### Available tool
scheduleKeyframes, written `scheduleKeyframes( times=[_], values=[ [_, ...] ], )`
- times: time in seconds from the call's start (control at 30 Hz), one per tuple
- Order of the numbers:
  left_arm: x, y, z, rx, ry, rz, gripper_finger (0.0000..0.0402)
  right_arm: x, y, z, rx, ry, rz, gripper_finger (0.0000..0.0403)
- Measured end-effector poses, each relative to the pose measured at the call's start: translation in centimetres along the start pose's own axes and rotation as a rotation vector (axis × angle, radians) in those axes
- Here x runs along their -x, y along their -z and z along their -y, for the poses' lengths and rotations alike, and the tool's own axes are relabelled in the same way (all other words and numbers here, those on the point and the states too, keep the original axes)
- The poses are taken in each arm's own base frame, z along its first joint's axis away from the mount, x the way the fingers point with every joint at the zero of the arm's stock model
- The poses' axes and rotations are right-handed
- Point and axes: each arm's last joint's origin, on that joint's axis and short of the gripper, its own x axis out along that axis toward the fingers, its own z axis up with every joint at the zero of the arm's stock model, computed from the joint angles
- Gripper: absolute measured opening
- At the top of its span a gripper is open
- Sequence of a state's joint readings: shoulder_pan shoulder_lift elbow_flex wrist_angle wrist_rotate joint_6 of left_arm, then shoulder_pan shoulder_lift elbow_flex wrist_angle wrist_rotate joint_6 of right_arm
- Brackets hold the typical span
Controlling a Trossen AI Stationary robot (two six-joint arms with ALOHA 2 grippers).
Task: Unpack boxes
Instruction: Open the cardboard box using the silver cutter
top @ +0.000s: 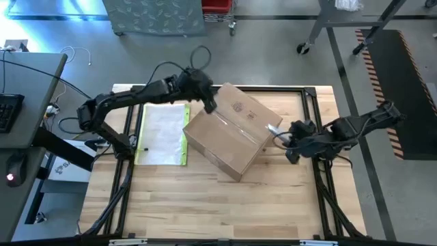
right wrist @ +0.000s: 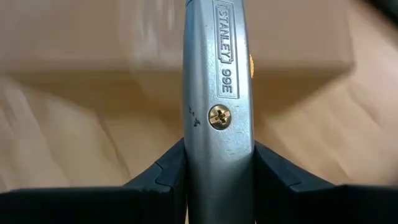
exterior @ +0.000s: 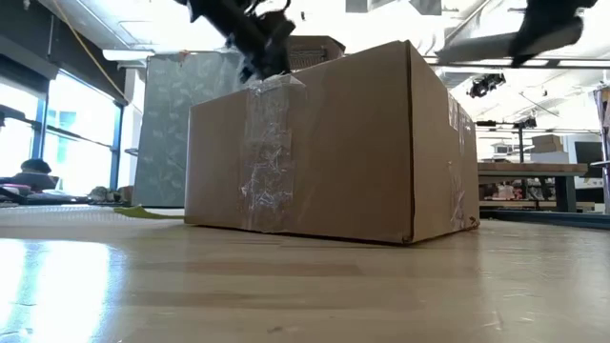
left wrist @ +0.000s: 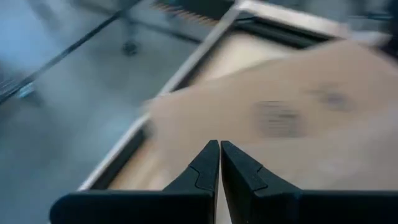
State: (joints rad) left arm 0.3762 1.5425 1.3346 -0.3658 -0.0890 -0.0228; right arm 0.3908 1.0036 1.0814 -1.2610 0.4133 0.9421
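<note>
The brown cardboard box point(top: 229, 137) stands on the table, flaps closed, with a clear tape strip point(exterior: 269, 157) running down its near side. My left gripper point(top: 209, 104) is shut and sits at the box's top far-left edge, above that tape point(exterior: 267, 59). My right gripper point(top: 288, 140) is at the box's right side, shut on a silver utility knife point(top: 273, 129) that points at the box. In the right wrist view the knife point(right wrist: 217, 93) fills the middle, with the box point(right wrist: 93, 37) behind it. My left gripper point(left wrist: 219, 149) has its shut fingertips at the box's top edge point(exterior: 286, 81); whether they touch the cardboard, I cannot tell. My right gripper pinches the knife's metal handle point(right wrist: 217, 155) between its two fingers point(right wrist: 165, 174), the knife lying along them. It comes slanting steeply down from the table's right, and the knife is clear of the table.
A flat clear sleeve with a yellow edge point(top: 162, 134) lies on the table left of the box. A black frame rail point(top: 321, 171) runs around the table. Bare wood point(top: 205, 205) stretches in front of the box. A desk with a keyboard point(top: 8, 109) is off to the left.
</note>
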Motion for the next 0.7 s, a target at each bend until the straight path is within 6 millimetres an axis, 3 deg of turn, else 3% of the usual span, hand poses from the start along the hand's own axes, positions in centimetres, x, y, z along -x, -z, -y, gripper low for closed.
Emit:
scheduleKeyframes(
  times=[0.2, 0.4, 0.53, 0.7],
  values=[
    [1.1, 0.1, 6.6, -0.28, 0.122, 0.06, 0.0, 0.6, -1.0, -1.7, 0.044, 0.128, -0.273, 0.0104],
    [3.2, 1.6, 12.0, -0.473, 0.207, 0.034, 0.0, -1.0, -0.9, -3.7, 0.056, 0.166, -0.382, 0.0104],
    [4.2, 3.2, 14.5, -0.538, 0.257, -0.038, 0.0, -1.6, -0.4, -4.6, 0.067, 0.216, -0.341, 0.0104],
    [4.4, 4.1, 16.0, -0.515, 0.235, -0.07, 0.0001, -1.8, -0.2, -5.0, 0.056, 0.256, -0.286, 0.0104]
  ],
)
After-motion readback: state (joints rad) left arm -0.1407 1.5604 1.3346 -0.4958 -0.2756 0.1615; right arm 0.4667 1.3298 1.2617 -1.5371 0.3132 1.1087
